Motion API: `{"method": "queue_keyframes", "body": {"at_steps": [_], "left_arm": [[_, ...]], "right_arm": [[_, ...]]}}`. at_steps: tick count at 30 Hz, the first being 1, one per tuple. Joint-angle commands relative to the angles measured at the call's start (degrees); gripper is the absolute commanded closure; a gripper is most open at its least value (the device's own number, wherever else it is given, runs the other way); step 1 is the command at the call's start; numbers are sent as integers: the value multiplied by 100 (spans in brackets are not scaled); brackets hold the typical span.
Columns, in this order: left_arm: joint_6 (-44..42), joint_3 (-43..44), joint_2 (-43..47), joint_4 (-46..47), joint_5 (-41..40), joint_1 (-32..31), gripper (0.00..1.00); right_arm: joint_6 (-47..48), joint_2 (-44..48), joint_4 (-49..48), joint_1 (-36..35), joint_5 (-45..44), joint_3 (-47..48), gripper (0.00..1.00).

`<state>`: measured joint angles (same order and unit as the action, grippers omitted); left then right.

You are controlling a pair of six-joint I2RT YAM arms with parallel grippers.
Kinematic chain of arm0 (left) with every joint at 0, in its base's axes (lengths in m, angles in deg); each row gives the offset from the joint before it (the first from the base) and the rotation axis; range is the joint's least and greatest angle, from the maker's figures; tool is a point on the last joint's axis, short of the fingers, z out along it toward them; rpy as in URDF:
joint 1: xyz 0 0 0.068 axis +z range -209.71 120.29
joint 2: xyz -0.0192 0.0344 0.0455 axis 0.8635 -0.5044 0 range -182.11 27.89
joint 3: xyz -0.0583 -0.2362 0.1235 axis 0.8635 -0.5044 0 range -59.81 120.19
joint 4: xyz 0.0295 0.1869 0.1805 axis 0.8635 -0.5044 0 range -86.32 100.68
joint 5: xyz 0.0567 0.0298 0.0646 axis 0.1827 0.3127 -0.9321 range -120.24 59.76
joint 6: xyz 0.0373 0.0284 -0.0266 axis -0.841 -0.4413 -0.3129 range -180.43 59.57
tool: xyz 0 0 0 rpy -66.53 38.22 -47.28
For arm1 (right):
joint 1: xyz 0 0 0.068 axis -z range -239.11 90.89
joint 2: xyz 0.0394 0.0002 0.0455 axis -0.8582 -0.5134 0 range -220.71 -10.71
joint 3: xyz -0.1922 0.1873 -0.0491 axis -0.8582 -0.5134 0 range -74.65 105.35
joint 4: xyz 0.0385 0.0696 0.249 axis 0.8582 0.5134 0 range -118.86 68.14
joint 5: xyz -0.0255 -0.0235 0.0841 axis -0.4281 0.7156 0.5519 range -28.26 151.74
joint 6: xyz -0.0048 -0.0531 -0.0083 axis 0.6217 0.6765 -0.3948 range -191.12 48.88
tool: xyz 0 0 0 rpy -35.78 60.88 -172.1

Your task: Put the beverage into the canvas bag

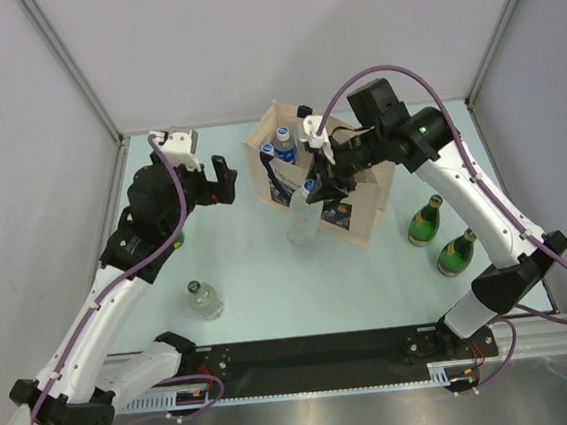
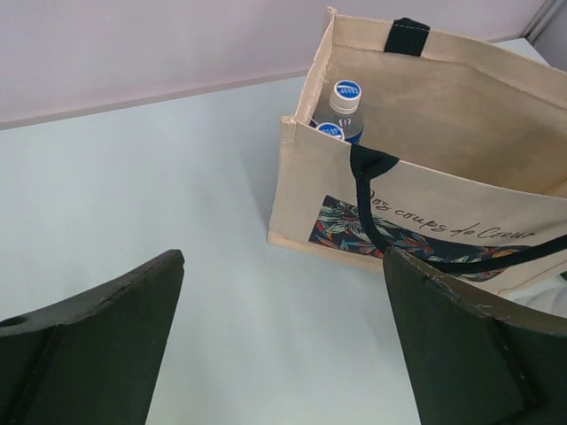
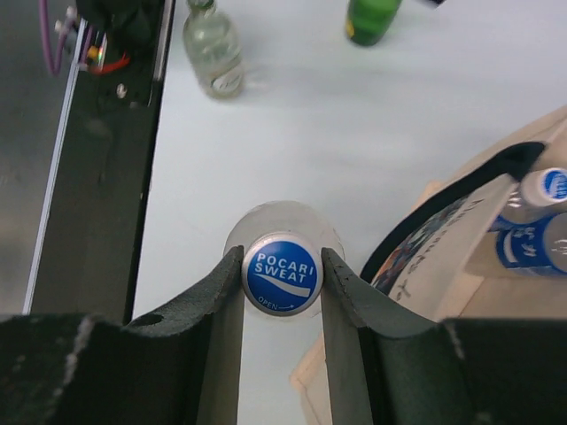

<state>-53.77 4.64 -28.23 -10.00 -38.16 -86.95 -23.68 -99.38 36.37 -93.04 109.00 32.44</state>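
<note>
Right gripper (image 3: 282, 264) is closed partway, its two dark fingers (image 3: 221, 301) pressed on either side of the blue "Pocari Sweat" cap (image 3: 282, 274) of a clear plastic bottle (image 1: 303, 227), so it has the beverage by the neck. That bottle hangs or stands just outside the canvas bag (image 1: 367, 223), against the printed front face; whether its base touches the table (image 1: 269, 274) cannot be told. Two more blue-capped bottles (image 2: 347, 92) stand upright inside the bag, at its left end. Over to the left of the bag and apart from it, the left gripper (image 1: 222, 178) is spread fully wide with nothing in it. Two green glass bottles (image 1: 425, 222) stand on the table right of the bag, and a clear glass bottle (image 1: 205, 299) stands near the left arm.
</note>
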Motion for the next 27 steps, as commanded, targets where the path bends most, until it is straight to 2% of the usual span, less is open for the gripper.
{"method": "queue_keyframes", "body": {"at_steps": [1,7,11,19,23,27], "left_arm": [[55,-46,145,126,-95,70,0],[20,-90,189,126,-139,79,0],[20,-134,224,126,-139,79,0],[20,-213,286,126,-166,88,0],[20,-239,268,126,-166,96,0],[20,-231,215,162,-148,105,0]], "right_arm": [[-1611,-80,-1686,97,407,1032,100],[-2853,-379,-3031,378,64,1866,100],[-3564,-766,-3543,659,-165,2614,100],[-3479,-1258,-3860,1064,-718,3283,100],[-3242,-1382,-3711,1240,-807,3205,100],[-3048,-1399,-3614,1363,-824,2679,100]]}}
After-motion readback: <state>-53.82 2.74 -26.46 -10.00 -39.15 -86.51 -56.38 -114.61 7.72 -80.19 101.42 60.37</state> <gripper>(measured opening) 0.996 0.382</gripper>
